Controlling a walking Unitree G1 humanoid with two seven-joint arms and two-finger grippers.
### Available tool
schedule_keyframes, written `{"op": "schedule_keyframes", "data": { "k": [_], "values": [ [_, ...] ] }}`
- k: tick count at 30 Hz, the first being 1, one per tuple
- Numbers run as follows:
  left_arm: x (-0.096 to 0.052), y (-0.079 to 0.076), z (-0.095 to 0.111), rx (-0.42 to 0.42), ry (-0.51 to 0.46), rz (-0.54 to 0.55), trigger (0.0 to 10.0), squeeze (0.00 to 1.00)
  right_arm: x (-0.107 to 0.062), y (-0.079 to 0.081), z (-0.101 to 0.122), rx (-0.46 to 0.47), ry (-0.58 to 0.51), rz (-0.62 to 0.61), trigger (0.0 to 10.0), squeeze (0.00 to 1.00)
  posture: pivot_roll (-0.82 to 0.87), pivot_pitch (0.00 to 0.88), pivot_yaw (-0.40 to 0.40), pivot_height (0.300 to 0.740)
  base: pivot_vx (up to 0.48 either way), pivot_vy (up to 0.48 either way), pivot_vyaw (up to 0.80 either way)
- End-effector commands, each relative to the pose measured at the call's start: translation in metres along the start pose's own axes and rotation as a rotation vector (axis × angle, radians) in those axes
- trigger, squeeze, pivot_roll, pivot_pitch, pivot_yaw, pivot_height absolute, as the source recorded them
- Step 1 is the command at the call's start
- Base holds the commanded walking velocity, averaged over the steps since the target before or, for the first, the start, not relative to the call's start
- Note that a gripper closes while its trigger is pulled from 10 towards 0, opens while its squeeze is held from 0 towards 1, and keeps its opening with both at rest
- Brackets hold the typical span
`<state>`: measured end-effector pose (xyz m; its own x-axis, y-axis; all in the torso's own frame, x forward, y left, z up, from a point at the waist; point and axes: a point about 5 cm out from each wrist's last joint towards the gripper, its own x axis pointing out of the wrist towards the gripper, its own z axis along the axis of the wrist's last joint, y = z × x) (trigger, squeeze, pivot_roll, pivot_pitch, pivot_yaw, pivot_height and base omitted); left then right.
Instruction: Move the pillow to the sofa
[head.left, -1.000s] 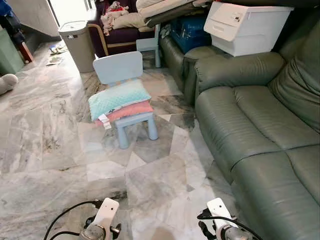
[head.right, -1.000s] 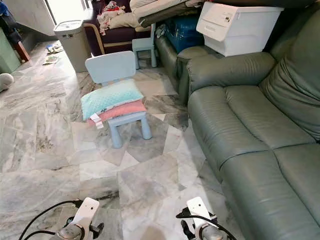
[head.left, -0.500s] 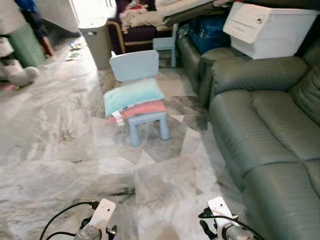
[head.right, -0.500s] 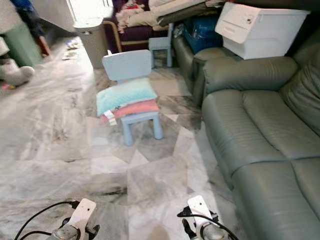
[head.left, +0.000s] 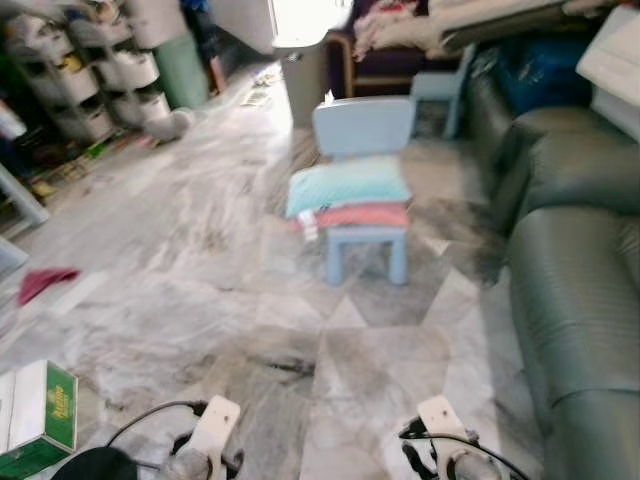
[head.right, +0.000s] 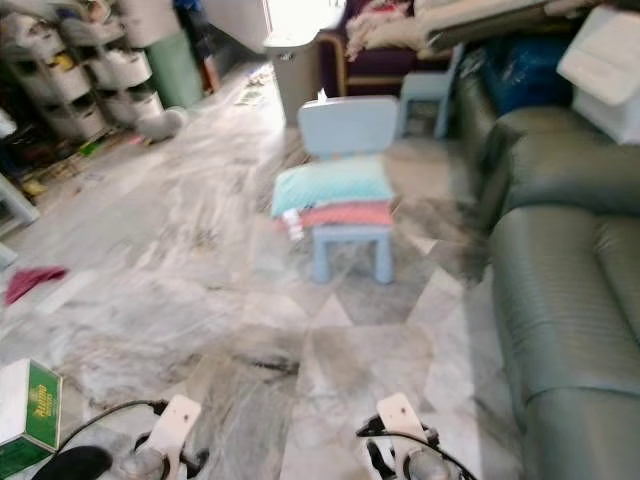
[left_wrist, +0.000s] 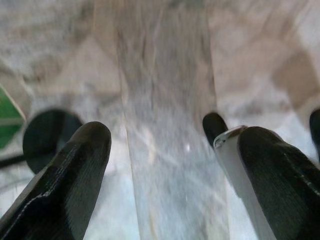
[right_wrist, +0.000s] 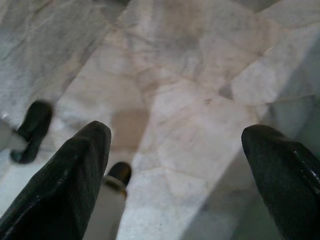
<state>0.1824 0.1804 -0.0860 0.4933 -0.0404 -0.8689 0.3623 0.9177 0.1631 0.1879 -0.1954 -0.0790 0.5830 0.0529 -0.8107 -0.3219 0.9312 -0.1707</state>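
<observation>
Below, both grippers hang low over marble floor (head.left: 200, 260), holding nothing. Left gripper (left_wrist: 172, 165): 2 black fingers spread wide, empty. Right gripper (right_wrist: 177, 165): fingers equally wide apart, empty, touching nothing. Pillow (head.left: 348, 186), teal over pink, lies on seat of small blue chair (head.left: 364, 128) mid-room, well ahead of grippers. Green sofa (head.left: 580, 300) along right side, apart from chair. Green-and-white box (head.left: 38, 415) on floor near left. Shelves (head.left: 90, 70) far left; view blurred.
</observation>
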Motion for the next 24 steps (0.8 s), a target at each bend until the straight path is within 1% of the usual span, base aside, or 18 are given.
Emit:
{"op": "schedule_keyframes", "data": {
  "k": [1, 11, 18, 20, 21, 22, 24],
  "values": [
    [-0.001, 0.0093, 0.0, -0.001, 0.002, 0.016, 10.0, 0.0, 0.0024, 0.0094, 0.0071, 0.015, -0.021, 0.025, 10.0, 0.0, -0.14, 0.0, 0.06, 0.74, 0.0, 0.0, 0.0],
    [-0.0014, 0.0109, -0.0015, -0.025, 0.004, 0.015, 10.0, 0.0, 0.003, 0.0102, 0.0087, 0.058, -0.024, 0.02, 10.0, 0.0, -0.14, 0.0, 0.062, 0.74, 0.0, 0.0, 0.0],
    [-0.0014, 0.0091, -0.0027, -0.03, 0.005, 0.007, 10.0, 0.0, 0.0028, 0.0091, 0.0081, 0.06, -0.021, 0.017, 10.0, 0.0, -0.14, 0.0, 0.061, 0.74, 0.0, 0.0, -0.8],
    [-0.0013, 0.0087, -0.0021, -0.043, 0.004, -0.002, 10.0, 0.0, 0.0028, 0.009, 0.0081, 0.061, -0.022, 0.017, 10.0, 0.0, -0.14, 0.0, 0.061, 0.74, 0.0, 0.0, 0.0],
    [-0.0013, 0.0078, -0.002, -0.075, 0.005, -0.022, 10.0, 0.0, 0.0027, 0.0087, 0.0085, 0.057, -0.027, 0.019, 10.0, 0.0, -0.14, 0.0, 0.061, 0.74, 0.0, 0.0, 0.0],
    [-0.0013, 0.0085, -0.002, -0.056, 0.008, -0.017, 10.0, 0.0, 0.0027, 0.0086, 0.009, 0.053, -0.029, 0.021, 10.0, 0.0, -0.14, 0.0, 0.062, 0.74, 0.0, 0.0, 0.0],
    [-0.0013, 0.0084, -0.0016, -0.058, 0.005, -0.02, 10.0, 0.0, 0.0027, 0.0084, 0.009, 0.052, -0.029, 0.021, 10.0, 0.0, -0.14, 0.0, 0.062, 0.74, 0.0, 0.0, 0.0]
  ]
}}
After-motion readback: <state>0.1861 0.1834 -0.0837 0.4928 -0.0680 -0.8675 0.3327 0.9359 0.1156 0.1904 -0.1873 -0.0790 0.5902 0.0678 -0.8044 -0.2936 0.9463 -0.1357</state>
